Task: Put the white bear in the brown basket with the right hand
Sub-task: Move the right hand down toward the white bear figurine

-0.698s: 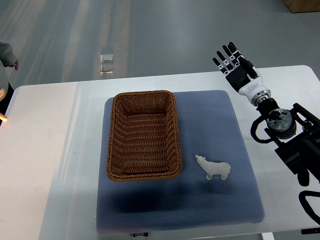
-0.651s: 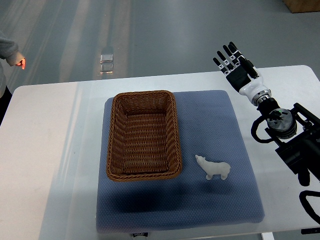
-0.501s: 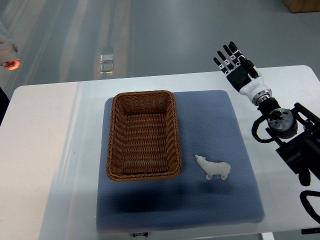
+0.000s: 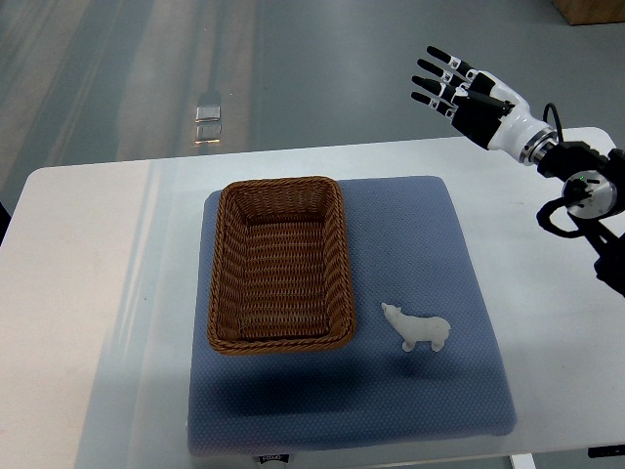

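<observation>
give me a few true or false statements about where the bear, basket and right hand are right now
1. The white bear lies inside the brown basket. False: it lies on the blue mat, to the right of the basket.
2. The right hand holds nothing, fingers spread. True.
3. The basket is empty. True.
4. The right hand is touching the bear. False: it hangs beyond the table's far edge, well away from the bear.
5. The basket sits on the blue mat. True.
</observation>
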You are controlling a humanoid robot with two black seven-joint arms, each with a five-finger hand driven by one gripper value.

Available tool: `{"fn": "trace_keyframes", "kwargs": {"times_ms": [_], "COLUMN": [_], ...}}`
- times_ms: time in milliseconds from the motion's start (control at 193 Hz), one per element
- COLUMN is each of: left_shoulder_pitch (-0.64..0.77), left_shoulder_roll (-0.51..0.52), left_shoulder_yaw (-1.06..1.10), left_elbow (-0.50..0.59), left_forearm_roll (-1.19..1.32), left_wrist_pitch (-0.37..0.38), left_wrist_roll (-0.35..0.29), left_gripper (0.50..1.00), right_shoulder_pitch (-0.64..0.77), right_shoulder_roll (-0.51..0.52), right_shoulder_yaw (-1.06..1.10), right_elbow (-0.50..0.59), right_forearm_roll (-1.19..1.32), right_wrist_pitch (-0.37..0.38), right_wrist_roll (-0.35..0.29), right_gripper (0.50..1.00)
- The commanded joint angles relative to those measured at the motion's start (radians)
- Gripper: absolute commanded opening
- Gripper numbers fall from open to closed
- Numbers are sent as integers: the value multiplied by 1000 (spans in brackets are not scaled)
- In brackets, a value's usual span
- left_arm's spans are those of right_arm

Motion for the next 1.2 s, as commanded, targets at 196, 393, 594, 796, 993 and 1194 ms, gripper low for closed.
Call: {"fn": "trace_keyframes", "kwargs": {"times_ms": [196,393,594,796,993,1194], "left_shoulder_pitch": [-24,-40,-55,-58,-58,-58], "left_shoulder_roll": [0,0,0,0,0,0], "left_shoulder_yaw": [1,3,3,3,3,1], "left_elbow": [-2,-9,-14,-11,-3,0], "left_forearm_roll": [2,3,8,6,5,3], "left_wrist_pitch": [-1,-2,-4,-4,-2,-2], "left_wrist_roll": [0,2,2,3,14,71], "left_gripper": [1000,1000,1000,1000,1000,1000], "right_shoulder_pitch": [274,550,666,724,676,529], "right_shoulder_roll": [-218,-359,-466,-531,-563,-540], "right_shoulder_yaw": [-276,-658,-700,-763,-809,-792], "right_elbow": [175,331,517,637,710,724], "right_forearm_roll": [-574,-586,-470,-424,-333,-290], "right_wrist_pitch": [192,192,192,192,192,192], "right_wrist_roll": [-179,-435,-493,-523,-521,-506], "right_gripper": [924,924,924,921,921,919]}}
